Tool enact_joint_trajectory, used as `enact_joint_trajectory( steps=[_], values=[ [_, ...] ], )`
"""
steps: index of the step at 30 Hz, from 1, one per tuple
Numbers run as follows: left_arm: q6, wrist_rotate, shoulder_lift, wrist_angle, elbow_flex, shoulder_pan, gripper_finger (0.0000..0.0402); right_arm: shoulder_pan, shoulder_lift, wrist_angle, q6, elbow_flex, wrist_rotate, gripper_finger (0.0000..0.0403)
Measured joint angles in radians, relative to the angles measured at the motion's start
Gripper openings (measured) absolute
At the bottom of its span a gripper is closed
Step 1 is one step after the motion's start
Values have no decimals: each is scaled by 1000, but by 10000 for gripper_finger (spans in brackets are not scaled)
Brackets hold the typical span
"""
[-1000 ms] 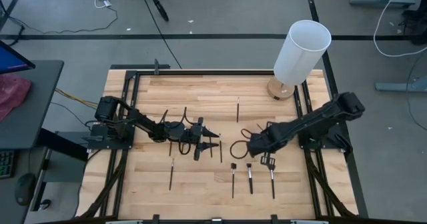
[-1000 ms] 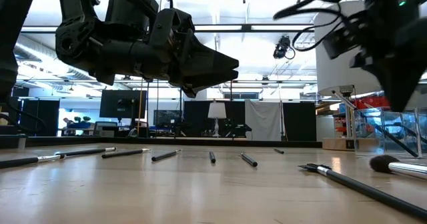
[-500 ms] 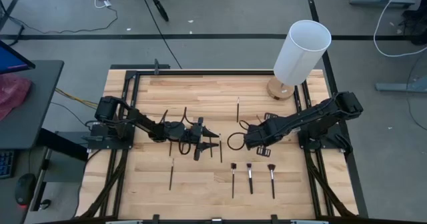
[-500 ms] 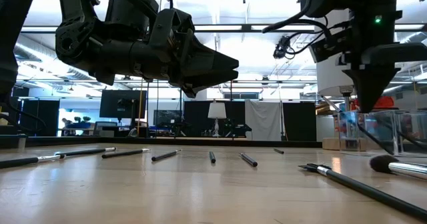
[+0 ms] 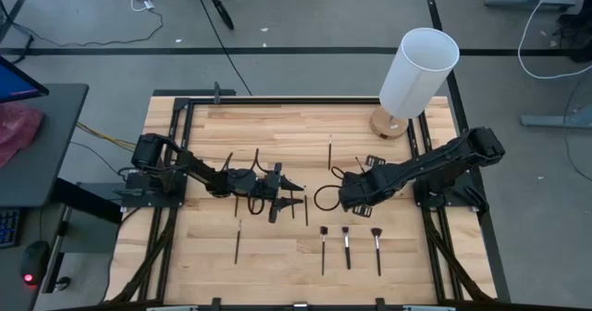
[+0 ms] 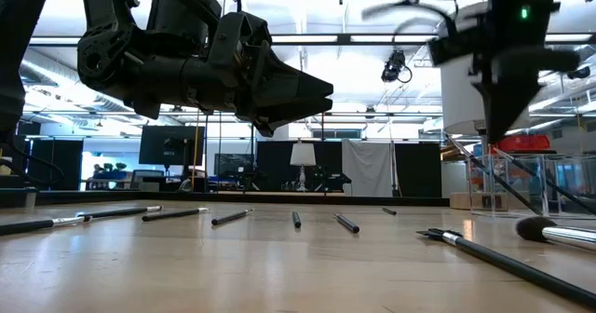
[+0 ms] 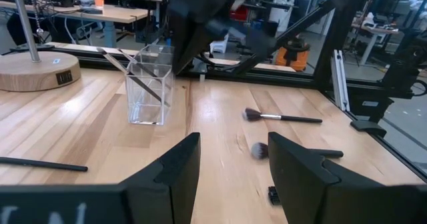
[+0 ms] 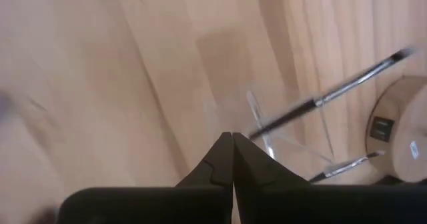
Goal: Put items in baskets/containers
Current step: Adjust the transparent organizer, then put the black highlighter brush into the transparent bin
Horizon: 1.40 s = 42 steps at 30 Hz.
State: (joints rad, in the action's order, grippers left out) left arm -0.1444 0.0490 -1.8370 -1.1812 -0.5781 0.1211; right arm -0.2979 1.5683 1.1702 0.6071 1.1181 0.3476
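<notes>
The clear holder [image 7: 148,85] stands upright on the wooden bench [image 5: 277,255], near the lamp's round wooden base [image 7: 35,69]. It shows plainly in the left wrist view, with at least two thin brushes [image 7: 119,63] leaning inside it, their bristle ends sticking out toward the base. In the right wrist view the holder is a faint outline with two brushes across it.

The right end effector [image 8: 231,144] hangs above the bench close to the holder, its two fingers pressed together with nothing between them. From above, it sits at the end of the right arm, on the side of the holder away from the lamp [image 5: 418,72].

The left end effector [image 7: 230,161] hovers well away from the holder, toward the left side of the bench, its fingers apart and holding nothing. In the low view it hangs clear of the bench surface.

More brushes lie loose on the bench. Three fluffy-tipped ones [image 5: 347,246] lie side by side on the near side of the holder, a single brush [image 5: 237,242] lies farther off below the left end effector, and one [image 5: 329,151] lies between the holder and the far edge. Another lies just beside the left end effector [image 5: 306,209].
</notes>
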Motion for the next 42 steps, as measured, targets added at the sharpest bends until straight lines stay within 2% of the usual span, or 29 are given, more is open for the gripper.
enact_joint_trajectory(
  steps=[5, 10, 13, 15, 18, 22, 25, 28, 31, 35, 38, 42],
  values=[
    [0, 0, 0, 1, 0, 0, 177, -93, -1, -84, 107, 75, 18, 4],
    [-5, 0, 0, 5, 0, 2, 177, -216, -1, -297, 191, 61, 143, 4],
    [-6, 0, 0, 5, 0, 5, 177, -318, -1, -367, 336, 26, 269, 4],
    [-4, 0, 0, 5, 0, 8, 177, -388, -1, -364, 485, 14, 298, 4],
    [-1, 0, 0, 5, 0, 12, 177, -487, -1, -278, 776, 1, 231, 4],
    [0, 0, 0, 5, 0, 12, 177, -596, -1, -163, 1152, -14, 73, 10],
    [0, 0, 0, 5, 0, 12, 177, -656, -1, -165, 1321, -50, -44, 37],
    [1, 0, 0, 5, 0, 12, 177, -708, -1, -239, 1431, -111, -99, 87],
    [2, -1, 0, 5, 0, 12, 177, -749, -1, -355, 1456, -179, -104, 152],
    [3, 0, 0, 5, 0, 12, 177, -764, 26, -526, 1374, -238, -80, 223],
    [3, 0, 0, 5, 0, 11, 177, -763, 93, -511, 1312, -220, -44, 238],
    [9, 10, 0, 4, 0, 11, 177, -763, 197, -435, 1309, -164, 2, 229]
  ],
)
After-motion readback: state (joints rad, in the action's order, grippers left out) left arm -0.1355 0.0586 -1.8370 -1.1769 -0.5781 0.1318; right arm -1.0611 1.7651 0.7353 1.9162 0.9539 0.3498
